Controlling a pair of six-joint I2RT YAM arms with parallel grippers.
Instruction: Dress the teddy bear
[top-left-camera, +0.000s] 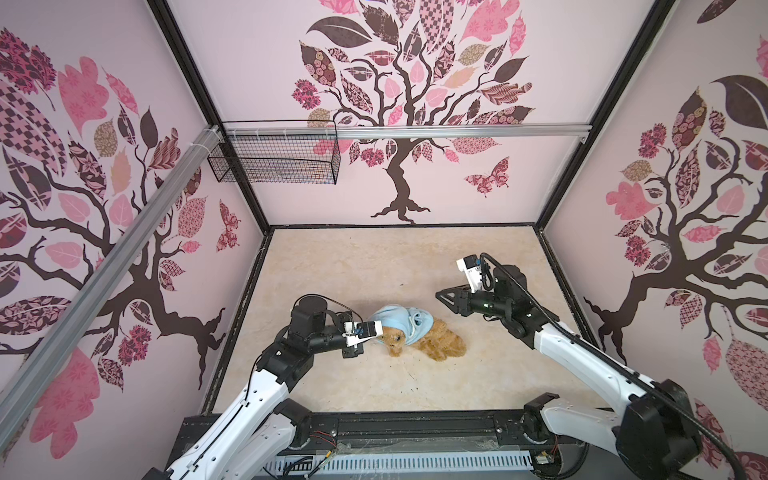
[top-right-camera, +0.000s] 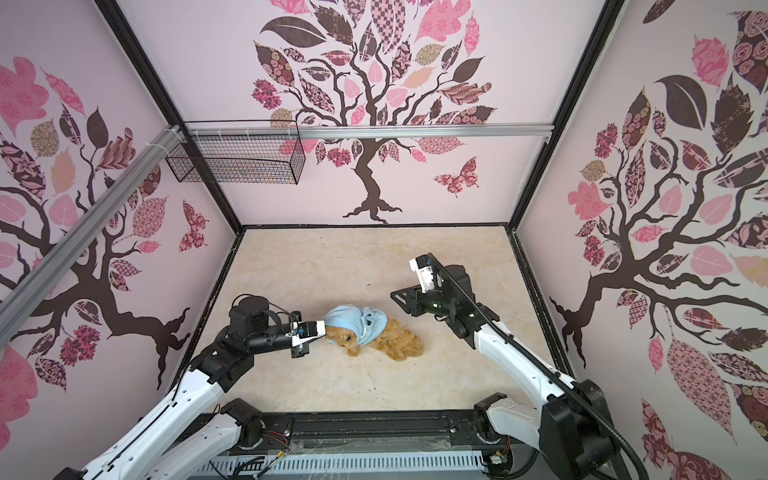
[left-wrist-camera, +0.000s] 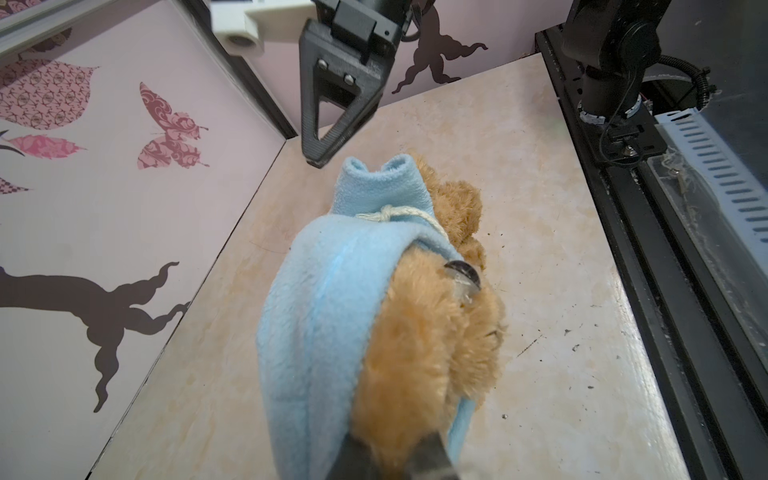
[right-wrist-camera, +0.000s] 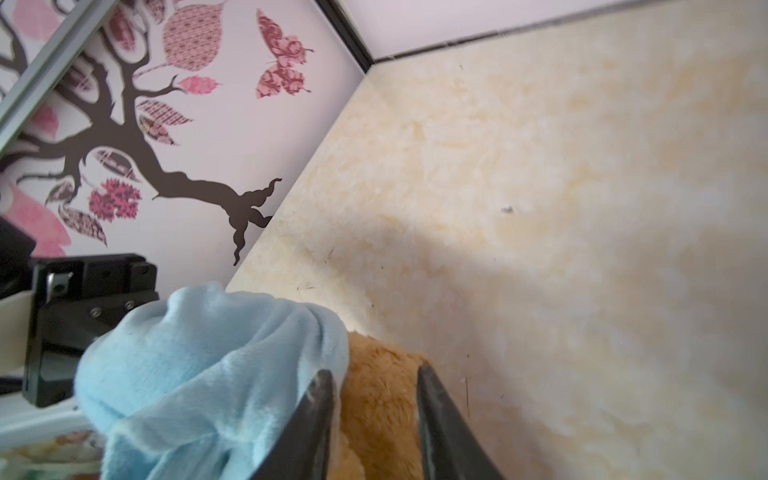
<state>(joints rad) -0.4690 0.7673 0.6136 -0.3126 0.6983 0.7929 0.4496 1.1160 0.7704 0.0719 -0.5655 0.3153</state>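
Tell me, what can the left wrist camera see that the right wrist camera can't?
Only the left wrist view shows the white string knotted on the blue shirt, and the right gripper from outside, hovering beyond the bear. Only the right wrist view shows that gripper's own fingers up close, standing apart above brown fur. Both show the teddy bear held up off the table at its head end, with the shirt bunched over its head.

One teddy bear (top-left-camera: 442, 345), one light-blue shirt (top-left-camera: 395, 322), two grippers, left gripper (left-wrist-camera: 388, 455) at nine o'clock of the bear, right gripper (top-left-camera: 442, 296) at one o'clock, one wire basket (top-left-camera: 274, 160) at eleven o'clock, one table (top-left-camera: 374, 266).
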